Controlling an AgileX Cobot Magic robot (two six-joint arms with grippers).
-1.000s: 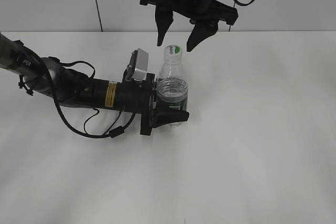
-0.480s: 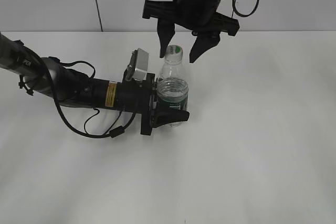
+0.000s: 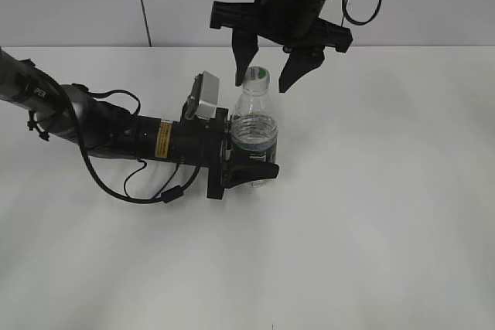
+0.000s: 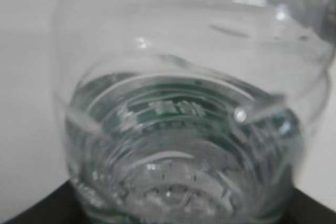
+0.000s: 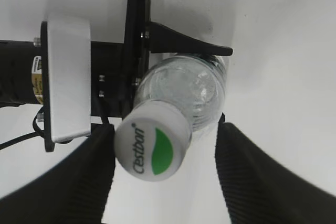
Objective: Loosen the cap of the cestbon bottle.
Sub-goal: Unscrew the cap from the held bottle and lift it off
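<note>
Exterior view: bottle stands upright near mid-desk, left gripper pinching it around the green-label band from the left side, arm lying low across the desk. Right gripper hangs over the top, fingers spread and straddling the cap, one on each side; contact can't be confirmed from here. Left wrist view: nearly all bottle, clear ribbed wall and green label right up against the lens, fits a firm hold, gripper itself barely in view. Right wrist view: cap seen from above, white with green mark, sitting between the two dark fingers; left one just beside or touching the cap, right one clearly apart with a gap, so not clamped. Progress: bottle secured and right gripper lined up at cap height — done. Left: close on the cap and twist; cap looks fully seated, no loosening visible.
</note>
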